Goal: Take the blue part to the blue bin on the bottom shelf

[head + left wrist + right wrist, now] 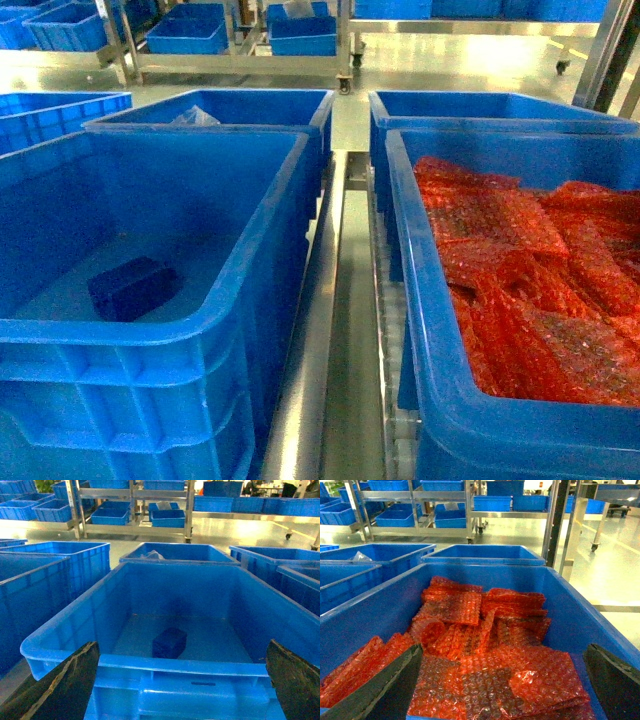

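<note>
The blue part (130, 287) is a small dark navy block lying on the floor of the large blue bin (150, 335), near the middle of its front. The left wrist view shows the same blue part (169, 642) inside the blue bin (180, 665). My left gripper (181, 643) is open, its dark fingers (65, 685) spread wide in front of the bin's near rim and holding nothing. My right gripper (503, 645) is also open and hovers over red bubble-wrap bags (485, 665). Neither gripper shows in the head view. Steel shelf rails (310, 350) run between the crates.
A like blue crate (425, 300) full of red bags (530, 280) stands to the right. More blue crates (260, 105) sit behind and to the left. A steel rack (240, 65) with smaller blue trays (187, 30) stands across the floor.
</note>
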